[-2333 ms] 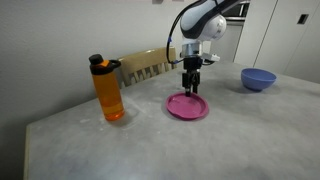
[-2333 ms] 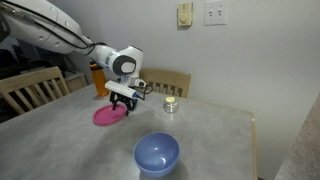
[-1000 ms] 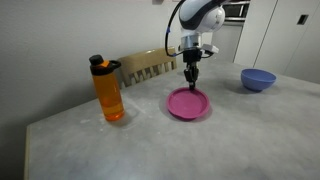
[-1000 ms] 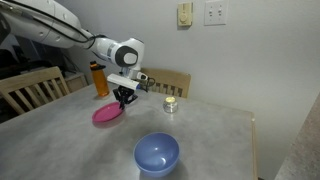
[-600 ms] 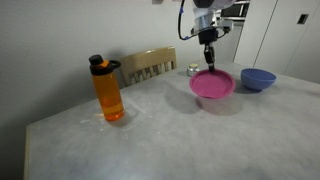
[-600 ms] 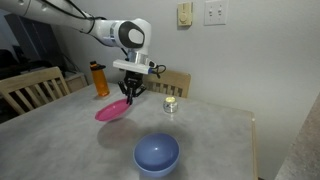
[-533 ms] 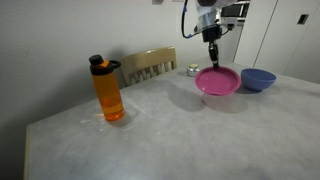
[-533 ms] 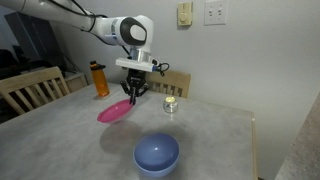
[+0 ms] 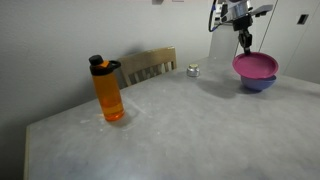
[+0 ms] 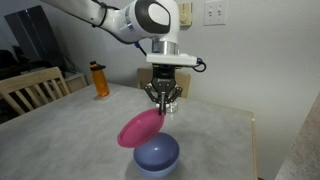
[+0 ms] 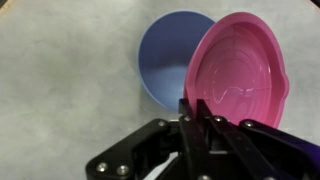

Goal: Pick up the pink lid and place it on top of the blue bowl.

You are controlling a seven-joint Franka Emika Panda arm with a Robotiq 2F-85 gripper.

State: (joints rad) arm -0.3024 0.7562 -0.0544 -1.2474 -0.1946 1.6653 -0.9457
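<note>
My gripper point(image 11: 198, 103) is shut on the rim of the pink lid point(image 11: 238, 68), which hangs tilted in the air. The lid sits just above the blue bowl point(image 11: 165, 55) and covers part of it in the wrist view. In both exterior views the pink lid point(image 9: 255, 65) point(image 10: 138, 128) hovers over the bowl point(image 9: 257, 83) point(image 10: 157, 155), with the gripper point(image 9: 243, 41) point(image 10: 163, 104) holding it from above. The bowl stands on the grey table.
An orange bottle point(image 9: 108, 89) point(image 10: 98, 79) stands on the table. A small silver round object point(image 9: 192, 70) sits near the wooden chair back point(image 9: 148, 64). Another chair point(image 10: 28, 88) is beside the table edge.
The gripper lifted the pink lid off the table and carried it across to above the blue bowl. The jaws went from open to shut on the lid.
</note>
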